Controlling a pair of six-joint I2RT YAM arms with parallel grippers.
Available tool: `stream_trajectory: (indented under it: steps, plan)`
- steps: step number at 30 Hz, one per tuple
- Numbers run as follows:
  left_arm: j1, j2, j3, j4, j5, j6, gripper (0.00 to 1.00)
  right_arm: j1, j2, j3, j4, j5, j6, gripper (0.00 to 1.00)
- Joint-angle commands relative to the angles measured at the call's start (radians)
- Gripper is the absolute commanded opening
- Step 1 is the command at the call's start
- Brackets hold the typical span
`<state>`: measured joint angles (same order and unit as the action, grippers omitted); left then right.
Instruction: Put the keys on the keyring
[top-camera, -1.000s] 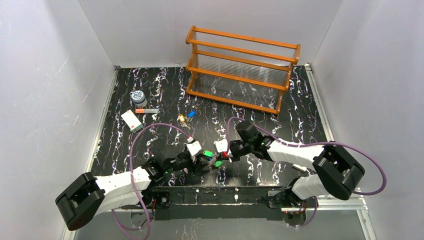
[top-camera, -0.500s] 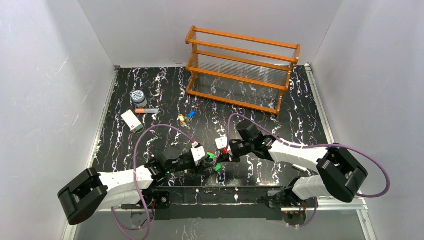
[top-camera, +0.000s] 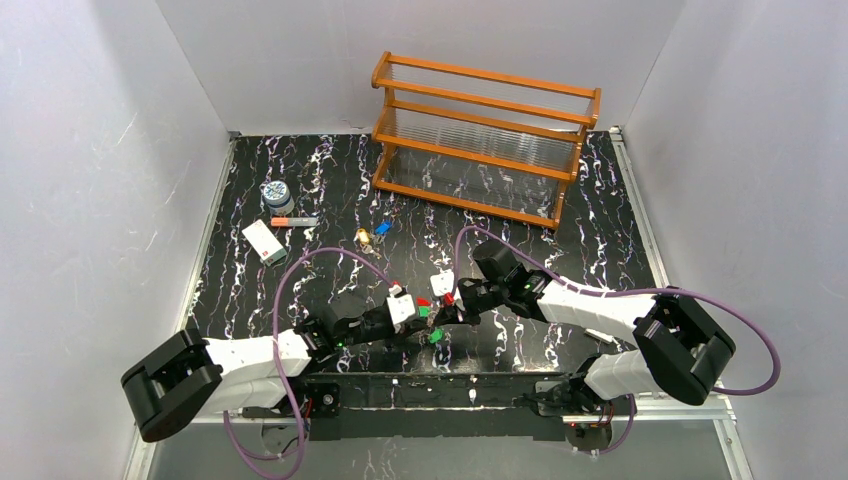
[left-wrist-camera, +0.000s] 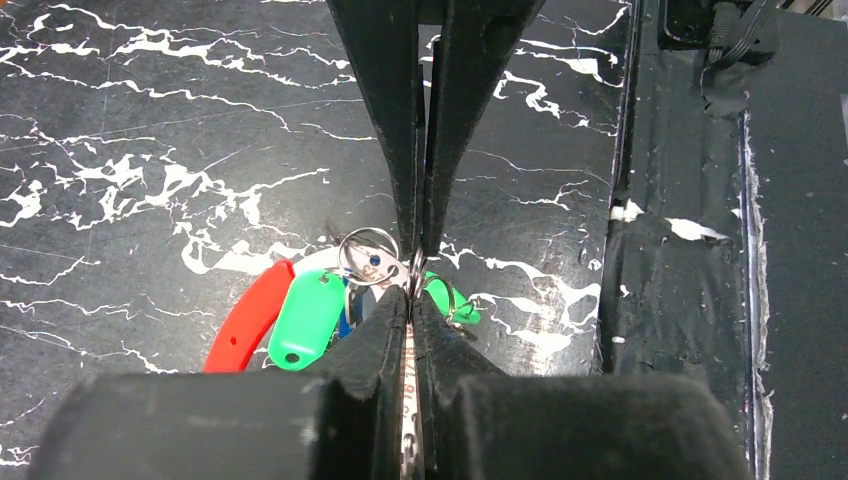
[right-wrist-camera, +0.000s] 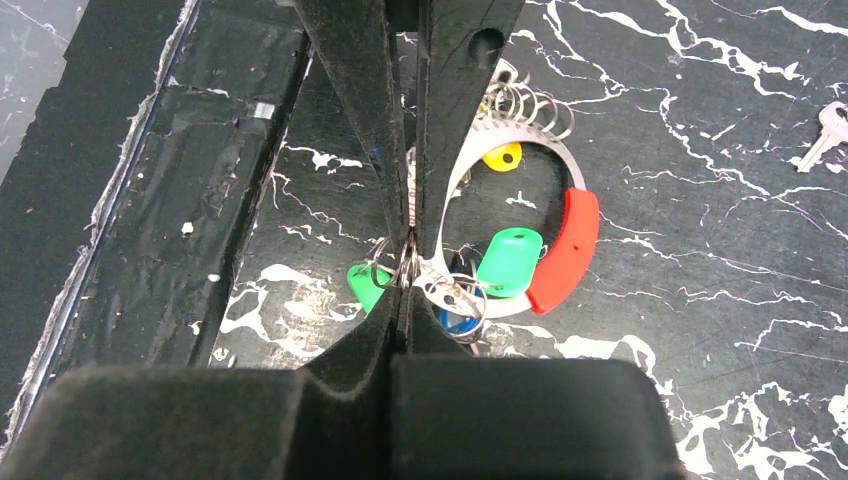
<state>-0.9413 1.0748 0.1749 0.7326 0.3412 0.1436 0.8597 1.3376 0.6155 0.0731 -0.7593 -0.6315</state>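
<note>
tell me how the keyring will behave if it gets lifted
Probably light, since the keyring is a thin loop. The loop likely holds its shape, but the keys hang loose on it, so they should dangle and swing. Its thin metal may slip or twist in the right pincer.

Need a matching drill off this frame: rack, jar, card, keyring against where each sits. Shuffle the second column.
1. wooden rack
2. patterned jar
3. white card
4. keyring

A. near edge of the table, centre
B. left side, just beyond the orange-tipped stick
C. far end
D. left side, just nearer than the stick

Pairs: 1-C, 2-B, 3-D, 4-A
</note>
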Motion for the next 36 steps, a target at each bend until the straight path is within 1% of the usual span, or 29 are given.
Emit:
stream_trajectory:
  steps: [1, 5, 16, 22, 28, 36]
  plan:
    - [-0.001, 0.000, 0.016, 0.011, -0.004, -0.011, 0.00, 0.007, -0.016, 0.036, 0.014, -0.021, 0.011, 0.01]
    - [-0.001, -0.023, -0.001, 0.010, -0.007, -0.031, 0.00, 0.006, -0.017, 0.016, 0.041, -0.018, 0.027, 0.01]
    - [-0.002, -0.148, -0.069, -0.012, -0.021, -0.047, 0.00, 0.004, -0.034, -0.063, 0.211, -0.035, 0.175, 0.01]
    - [-0.001, -0.173, -0.079, -0.033, -0.020, -0.049, 0.00, 0.001, -0.043, -0.083, 0.243, -0.042, 0.199, 0.01]
    - [-0.002, -0.188, -0.091, -0.036, -0.007, -0.030, 0.00, -0.008, -0.037, -0.102, 0.303, -0.046, 0.261, 0.01]
    - [-0.002, -0.249, -0.114, -0.050, 0.010, 0.032, 0.00, -0.026, -0.026, -0.118, 0.388, -0.069, 0.356, 0.01]
